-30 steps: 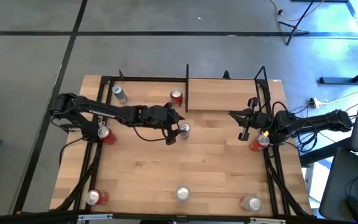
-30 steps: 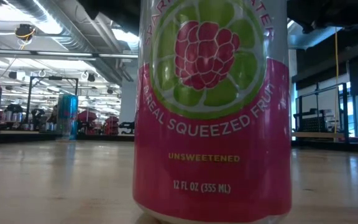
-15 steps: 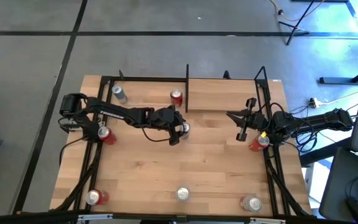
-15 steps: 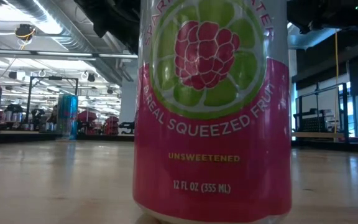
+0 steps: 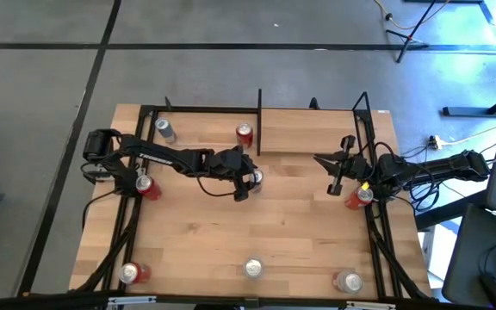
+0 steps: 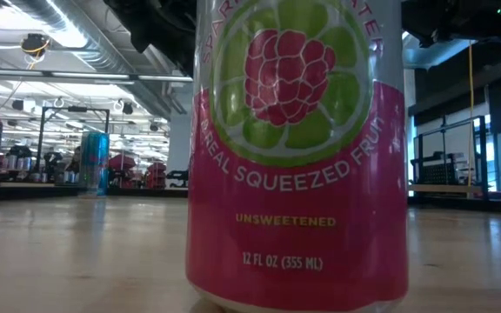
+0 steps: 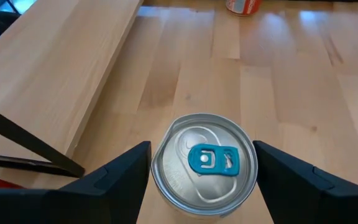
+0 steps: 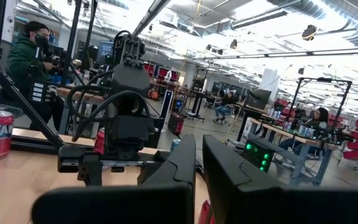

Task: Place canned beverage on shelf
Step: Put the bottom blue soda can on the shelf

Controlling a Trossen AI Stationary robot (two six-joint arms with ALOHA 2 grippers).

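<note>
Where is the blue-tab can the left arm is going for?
In the high view, the blue-tab can stands mid-table, between the left end effector's fingers, just in front of the shelf.

The middle of the table (image 5: 231,232) is bare wood, open to a gripper from either side. Three cans stand along its front edge: one at the left corner (image 5: 129,274), one at mid-edge (image 5: 254,269), one near the right corner (image 5: 349,281). Toward the back, the shelf (image 5: 313,129) lies bare but is fenced by black upright bars (image 5: 259,120). A red can (image 5: 244,134) stands just left of the dividing bar, and a silver can (image 5: 164,129) sits near the back-left corner.
</note>
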